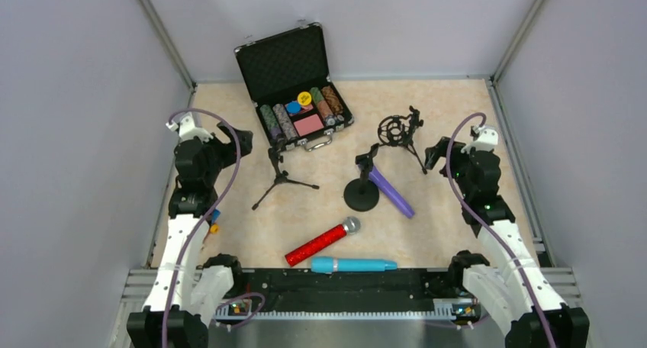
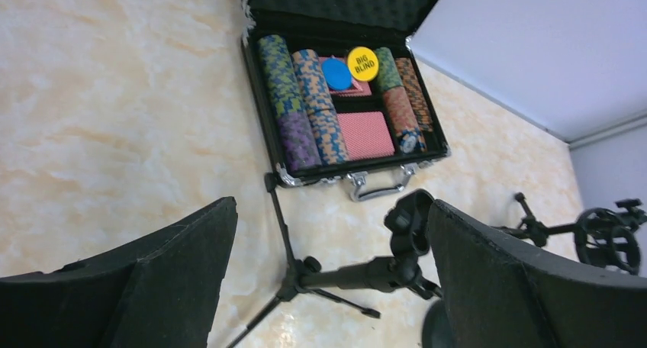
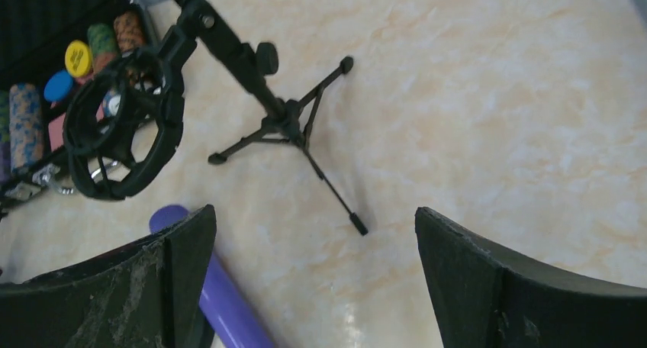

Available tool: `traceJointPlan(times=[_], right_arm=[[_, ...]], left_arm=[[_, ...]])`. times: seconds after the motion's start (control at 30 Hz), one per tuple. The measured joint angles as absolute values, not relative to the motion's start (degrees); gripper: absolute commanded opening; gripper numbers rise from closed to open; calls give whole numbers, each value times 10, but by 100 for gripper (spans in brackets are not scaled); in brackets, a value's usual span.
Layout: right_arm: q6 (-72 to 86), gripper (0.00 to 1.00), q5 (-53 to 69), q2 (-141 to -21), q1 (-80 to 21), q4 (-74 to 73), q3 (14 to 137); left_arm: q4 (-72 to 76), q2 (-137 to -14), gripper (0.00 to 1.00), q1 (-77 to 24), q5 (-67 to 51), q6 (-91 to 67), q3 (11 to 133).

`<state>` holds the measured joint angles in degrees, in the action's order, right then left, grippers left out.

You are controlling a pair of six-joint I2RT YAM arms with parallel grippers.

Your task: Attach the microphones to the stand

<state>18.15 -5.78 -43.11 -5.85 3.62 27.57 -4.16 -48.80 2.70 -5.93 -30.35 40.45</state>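
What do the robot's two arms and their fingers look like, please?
Both the left arm and the right arm have white lower links, black joints and black upper sections topped by a small white wrist piece. A purple cable loops along each arm. The fingers are broad, curved, matte black pads. Those of the right arm look scuffed and greyish.

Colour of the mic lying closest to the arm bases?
That microphone is light blue all over; best seen in the top external view.
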Motion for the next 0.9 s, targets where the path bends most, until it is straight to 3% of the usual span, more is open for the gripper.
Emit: traceJointPlan(times=[0.17,0.5,0.9], right_arm=[[179,99,11,-453,-59,-53,316],[264,99,-18,-355,-59,-94,301],[292,99,37,-510,-59,-190,353]], left_arm=[[-112,-488,99,27,-102,-332,432],[-221,-502,99,27,-167,-309,531],[-127,-595,99,27,-283,-366,636]])
